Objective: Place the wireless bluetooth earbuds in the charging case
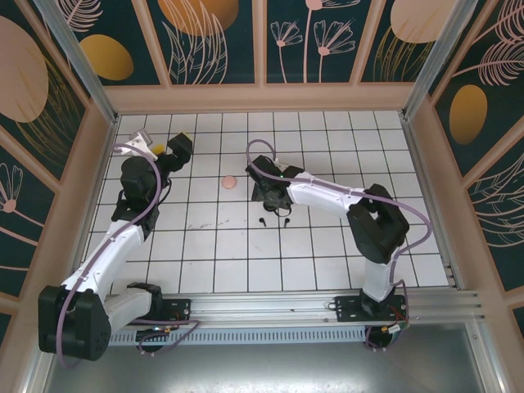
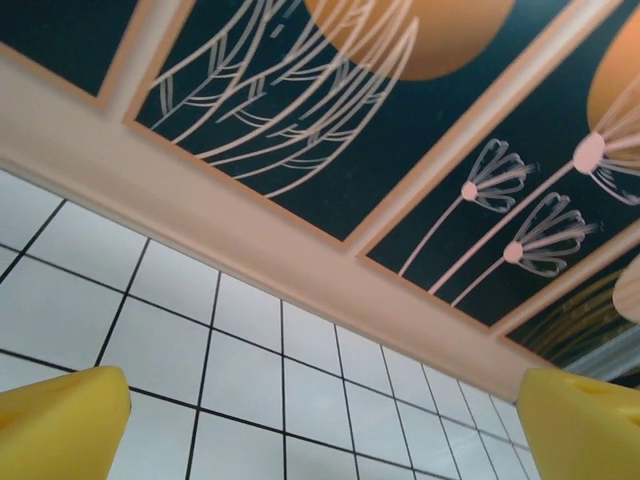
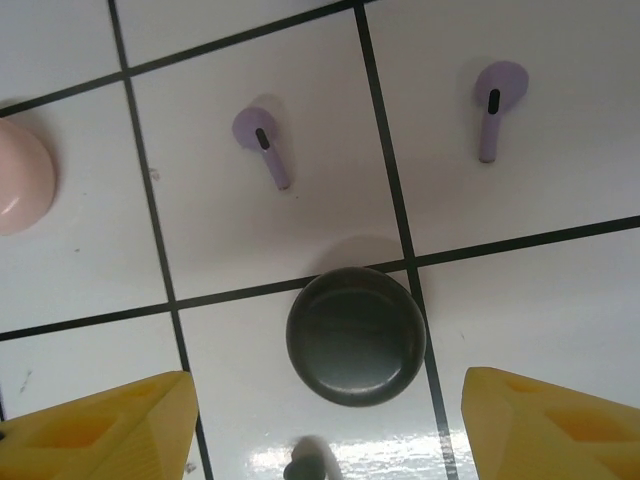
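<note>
Smoothly domed, a grey disc (image 3: pixel 356 335) sits near stemmed lilac earbuds (image 3: pixel 268 140).

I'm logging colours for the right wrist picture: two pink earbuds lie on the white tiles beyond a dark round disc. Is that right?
Not quite. The earbuds are lilac, not pink; the right wrist view shows both lying on the white tiles beyond the dark round disc.

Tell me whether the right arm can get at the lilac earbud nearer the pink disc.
Probably yes. The right gripper hangs open close by, and that lilac earbud lies by itself, apart from the pink disc and the dark round disc. Nothing covers it or stands between.
</note>
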Robot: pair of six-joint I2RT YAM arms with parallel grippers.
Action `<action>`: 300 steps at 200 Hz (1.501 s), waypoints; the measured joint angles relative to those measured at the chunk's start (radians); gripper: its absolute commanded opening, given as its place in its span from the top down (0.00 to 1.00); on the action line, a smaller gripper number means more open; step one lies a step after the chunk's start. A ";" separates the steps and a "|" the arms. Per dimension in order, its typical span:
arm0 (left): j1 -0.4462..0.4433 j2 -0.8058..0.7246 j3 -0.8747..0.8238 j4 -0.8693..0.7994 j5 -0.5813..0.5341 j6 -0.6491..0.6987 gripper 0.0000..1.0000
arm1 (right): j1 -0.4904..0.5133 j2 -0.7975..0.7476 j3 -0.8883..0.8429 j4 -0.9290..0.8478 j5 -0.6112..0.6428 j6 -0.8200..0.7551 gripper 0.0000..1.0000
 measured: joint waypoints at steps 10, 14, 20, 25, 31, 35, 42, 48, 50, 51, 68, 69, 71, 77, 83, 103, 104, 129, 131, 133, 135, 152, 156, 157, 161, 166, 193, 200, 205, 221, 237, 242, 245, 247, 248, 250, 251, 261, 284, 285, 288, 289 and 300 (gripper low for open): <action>0.000 0.000 0.000 0.000 -0.010 -0.016 0.01 | -0.001 0.025 0.019 -0.016 0.000 0.007 0.29; 0.000 0.000 0.000 0.002 -0.011 -0.020 0.01 | -0.001 0.036 0.027 -0.021 0.000 0.010 0.29; 0.000 0.000 -0.001 0.007 -0.010 -0.023 0.01 | -0.001 0.051 0.038 -0.029 0.000 0.013 0.29; 0.000 0.000 -0.002 0.010 -0.010 -0.024 0.01 | -0.001 0.061 0.043 -0.033 0.000 0.015 0.29; 0.000 0.000 -0.002 0.010 -0.010 -0.026 0.01 | -0.002 0.071 0.050 -0.038 0.000 0.019 0.29; 0.000 0.000 -0.002 0.010 -0.010 -0.027 0.01 | -0.003 0.081 0.055 -0.042 0.000 0.023 0.29; 0.000 0.000 -0.002 0.009 -0.010 -0.029 0.01 | -0.003 0.091 0.060 -0.049 0.000 0.027 0.29; 0.000 0.000 -0.002 0.005 -0.013 -0.030 0.01 | -0.004 0.100 0.064 -0.055 0.000 0.030 0.29; 0.000 0.000 -0.002 0.004 -0.015 -0.030 0.01 | -0.005 0.103 0.066 -0.058 0.000 0.030 0.29; 0.000 0.000 -0.002 0.003 -0.016 -0.029 0.01 | -0.005 0.104 0.066 -0.060 0.000 0.031 0.29; 0.000 0.000 -0.002 -0.002 -0.032 -0.029 0.01 | -0.010 0.121 0.082 -0.077 0.000 0.034 0.29; 0.000 0.000 -0.002 -0.002 -0.034 -0.029 0.02 | -0.010 0.122 0.083 -0.079 0.000 0.034 0.29; 0.000 0.000 -0.002 -0.002 -0.035 -0.029 0.01 | -0.011 0.124 0.086 -0.080 0.000 0.034 0.29; 0.000 -0.001 -0.004 -0.001 -0.041 -0.029 0.01 | -0.012 0.131 0.095 -0.085 0.000 0.034 0.29; 0.000 -0.002 -0.006 0.000 -0.045 -0.029 0.01 | -0.013 0.136 0.103 -0.087 0.000 0.034 0.29; 0.000 -0.002 -0.011 -0.002 -0.053 -0.029 0.01 | -0.016 0.151 0.120 -0.087 0.000 0.033 0.29; 0.000 -0.002 -0.011 -0.002 -0.053 -0.029 0.01 | -0.016 0.151 0.120 -0.087 0.000 0.033 0.29; 0.000 -0.001 -0.011 -0.005 -0.054 -0.029 0.01 | -0.016 0.173 0.124 -0.088 -0.001 0.033 0.30; 0.000 0.000 -0.011 -0.006 -0.054 -0.029 0.01 | -0.016 0.175 0.125 -0.088 -0.001 0.033 0.30; 0.000 0.000 -0.011 -0.009 -0.054 -0.029 0.01 | -0.016 0.178 0.126 -0.088 0.000 0.033 0.30; 0.000 0.000 -0.011 -0.010 -0.054 -0.029 0.01 | -0.016 0.179 0.126 -0.088 -0.001 0.033 0.30; 0.000 0.010 -0.007 -0.021 -0.058 -0.030 0.01 | -0.016 0.196 0.131 -0.092 -0.002 0.033 0.31; 0.000 0.011 -0.007 -0.022 -0.059 -0.030 0.01 | -0.016 0.200 0.133 -0.094 -0.002 0.033 0.32; 0.000 0.011 -0.007 -0.023 -0.060 -0.030 0.02 | -0.016 0.200 0.134 -0.094 -0.002 0.033 0.32; 0.000 0.011 -0.007 -0.025 -0.062 -0.030 0.01 | -0.016 0.204 0.136 -0.096 -0.003 0.033 0.32; 0.000 0.011 -0.007 -0.029 -0.064 -0.030 0.01 | -0.016 0.209 0.139 -0.097 -0.003 0.033 0.32; 0.000 0.011 -0.007 -0.034 -0.084 -0.030 0.01 | -0.016 0.223 0.154 -0.106 -0.003 0.033 0.35; 0.000 0.011 -0.007 -0.035 -0.089 -0.030 0.01 | -0.016 0.226 0.157 -0.107 -0.003 0.033 0.36; 0.000 0.011 -0.007 -0.035 -0.092 -0.030 0.01 | -0.016 0.228 0.159 -0.108 -0.003 0.033 0.36; 0.000 0.010 -0.007 -0.035 -0.099 -0.030 0.01 | -0.016 0.231 0.161 -0.110 -0.003 0.033 0.38; 0.000 0.008 -0.007 -0.035 -0.106 -0.030 0.01 | -0.016 0.232 0.161 -0.113 -0.003 0.033 0.41; 0.000 0.007 -0.007 -0.035 -0.106 -0.030 0.01 | -0.016 0.232 0.161 -0.113 -0.003 0.033 0.41; 0.000 0.007 -0.007 -0.035 -0.106 -0.030 0.01 | -0.016 0.232 0.161 -0.113 -0.003 0.033 0.42; 0.000 0.007 -0.007 -0.035 -0.106 -0.030 0.01 | -0.016 0.232 0.161 -0.113 -0.003 0.033 0.42; 0.000 0.007 -0.007 -0.035 -0.106 -0.030 0.01 | -0.016 0.232 0.161 -0.113 -0.003 0.033 0.43; 0.000 0.007 -0.007 -0.035 -0.106 -0.030 0.01 | -0.016 0.232 0.161 -0.113 -0.003 0.033 0.43; 0.000 0.007 -0.007 -0.035 -0.106 -0.030 0.01 | -0.016 0.232 0.161 -0.114 -0.003 0.033 0.43; 0.000 0.007 -0.007 -0.035 -0.105 -0.030 0.01 | -0.016 0.232 0.161 -0.114 -0.003 0.033 0.46; 0.000 0.007 -0.007 -0.035 -0.083 -0.030 0.01 | -0.016 0.232 0.161 -0.113 -0.003 0.032 0.52; 0.000 0.007 -0.007 -0.035 -0.082 -0.030 0.01 | -0.016 0.232 0.161 -0.113 -0.003 0.032 0.52; 0.000 0.007 -0.007 -0.035 -0.077 -0.030 0.01 | -0.016 0.232 0.161 -0.113 -0.002 0.034 0.53; 0.000 0.007 -0.007 -0.035 -0.077 -0.030 0.02 | -0.016 0.232 0.161 -0.113 -0.002 0.033 0.53; 0.000 0.008 -0.008 -0.033 -0.054 -0.029 0.01 | -0.016 0.232 0.159 -0.112 -0.002 0.034 0.57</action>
